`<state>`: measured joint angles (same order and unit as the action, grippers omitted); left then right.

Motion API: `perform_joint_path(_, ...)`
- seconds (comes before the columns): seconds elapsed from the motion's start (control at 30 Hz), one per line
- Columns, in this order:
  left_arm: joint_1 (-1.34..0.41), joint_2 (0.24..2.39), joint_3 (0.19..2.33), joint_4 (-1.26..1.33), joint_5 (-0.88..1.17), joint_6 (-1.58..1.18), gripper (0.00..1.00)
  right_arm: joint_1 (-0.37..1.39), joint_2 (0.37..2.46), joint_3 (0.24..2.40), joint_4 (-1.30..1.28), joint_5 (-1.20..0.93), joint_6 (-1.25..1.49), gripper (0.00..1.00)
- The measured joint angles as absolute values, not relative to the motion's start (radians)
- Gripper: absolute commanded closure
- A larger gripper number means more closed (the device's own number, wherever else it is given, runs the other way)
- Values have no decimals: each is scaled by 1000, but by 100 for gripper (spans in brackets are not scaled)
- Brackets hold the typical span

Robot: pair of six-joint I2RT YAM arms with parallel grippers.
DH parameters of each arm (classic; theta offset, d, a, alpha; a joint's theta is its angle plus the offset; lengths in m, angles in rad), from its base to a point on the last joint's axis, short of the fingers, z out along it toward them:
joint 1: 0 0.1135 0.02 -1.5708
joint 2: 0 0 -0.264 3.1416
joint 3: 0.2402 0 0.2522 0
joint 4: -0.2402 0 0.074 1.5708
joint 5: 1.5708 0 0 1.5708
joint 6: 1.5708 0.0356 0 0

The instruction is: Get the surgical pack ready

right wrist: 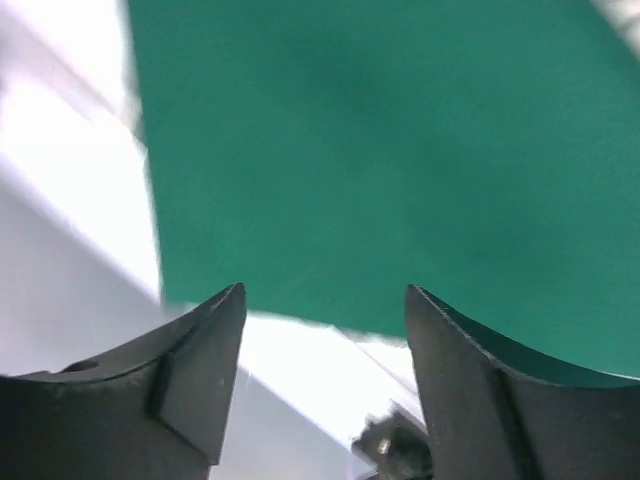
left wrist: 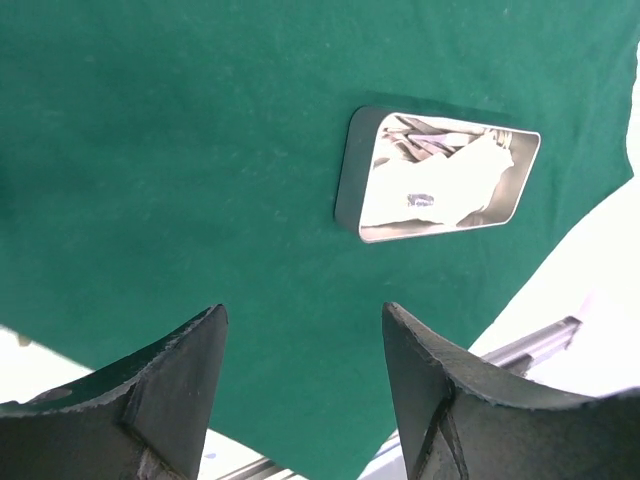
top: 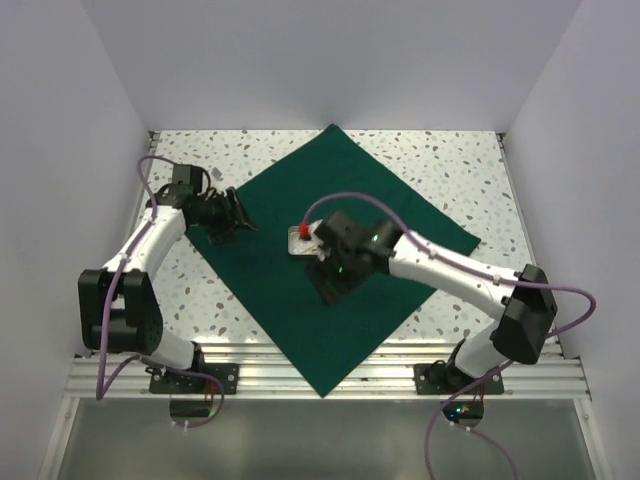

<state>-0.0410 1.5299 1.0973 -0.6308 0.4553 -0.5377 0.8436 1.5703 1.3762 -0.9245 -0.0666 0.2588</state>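
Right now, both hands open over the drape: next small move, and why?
Probably lower the left hand onto the left corner of the drape and pinch it. The drape lies flat and unfolded, the tray sits filled at its centre, and that open hand hangs by that corner.

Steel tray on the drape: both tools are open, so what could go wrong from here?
1. The steel tray sits loose on the green drape; a tug at a corner by the left tool could drag or tip it.
2. The right tool hangs close to the tray and might knock it.
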Motion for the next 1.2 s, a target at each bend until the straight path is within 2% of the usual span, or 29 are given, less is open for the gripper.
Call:
perform_joint_path(0.13,-33,1431,1097,-682,413,-527,35,1131,1509,1206,-922,-94,284,38)
perform_joint_path(0.27,-33,1351,1059,-706,383,-531,35,1240,1514,1134,-920,-97,318,37)
perform_joint_path(0.43,-33,1257,1016,-756,339,-543,35,1414,1567,1140,-885,-95,339,32)
perform_joint_path(0.6,-33,1200,1016,-775,310,-560,35,1478,1628,1142,-856,-106,338,31)
perform_joint_path(0.83,-33,1153,990,-785,302,-566,35,1476,1656,1143,-818,-57,354,37)
perform_joint_path(0.9,-33,1142,970,-788,304,-567,36,1454,1648,1139,-815,-13,385,40)
perform_joint_path(0.93,-33,1139,961,-789,306,-568,38,1425,1632,1126,-804,-5,402,45)
perform_joint_path(1.07,-33,1137,932,-786,320,-574,41,1111,1472,1036,-772,18,453,47)
perform_joint_path(1.2,-33,1146,917,-776,342,-584,43,851,1400,1082,-780,46,434,45)
